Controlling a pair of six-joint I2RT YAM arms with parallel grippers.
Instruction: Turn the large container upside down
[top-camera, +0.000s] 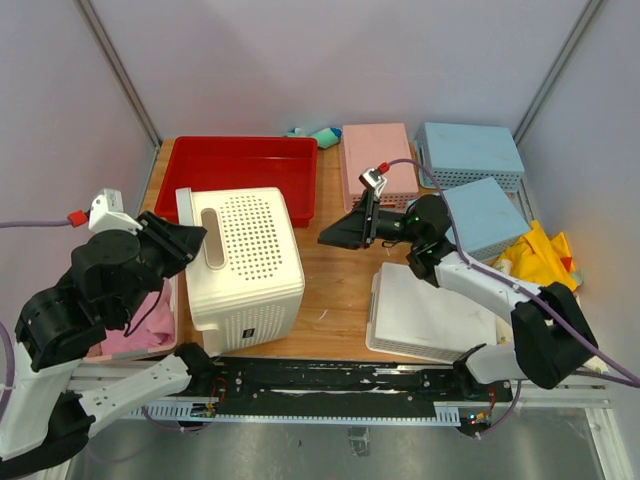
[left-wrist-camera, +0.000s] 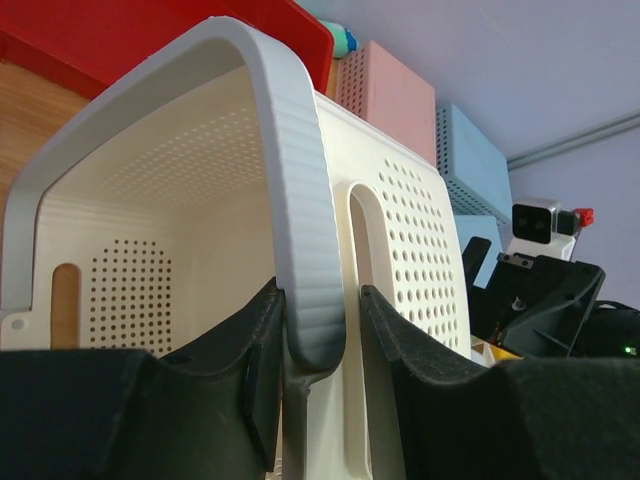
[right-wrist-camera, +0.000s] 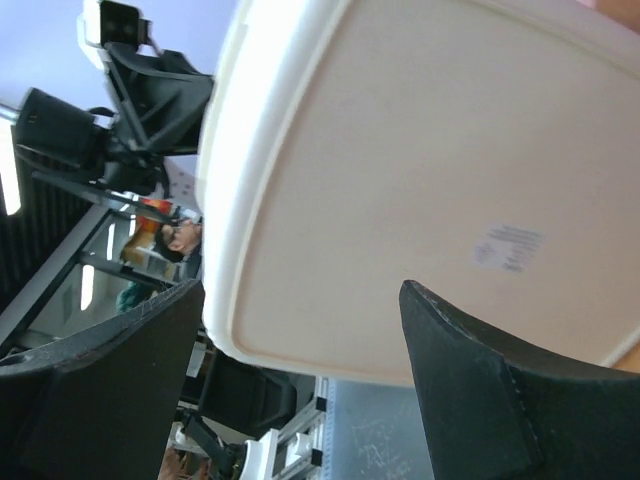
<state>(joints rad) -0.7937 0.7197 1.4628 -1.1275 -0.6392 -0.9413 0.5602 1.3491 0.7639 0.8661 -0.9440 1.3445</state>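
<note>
Jaws of left gripper (left-wrist-camera: 320, 335) clenched on rim of large, deep cream perforated plastic basket (top-camera: 250, 255), lying on its side toward the bench's (top-camera: 340, 300) near-left corner; right gripper (top-camera: 335, 235) spread wide near its base; best rolled rim-down slowly, pinch firm.

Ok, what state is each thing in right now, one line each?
large container: lying on its side, opening toward the left arm, stickered base toward the right arm.
left end effector: shut on the container's rim.
right end effector: open, facing the base, apart from it.
red tray: upright, open side up.
</note>
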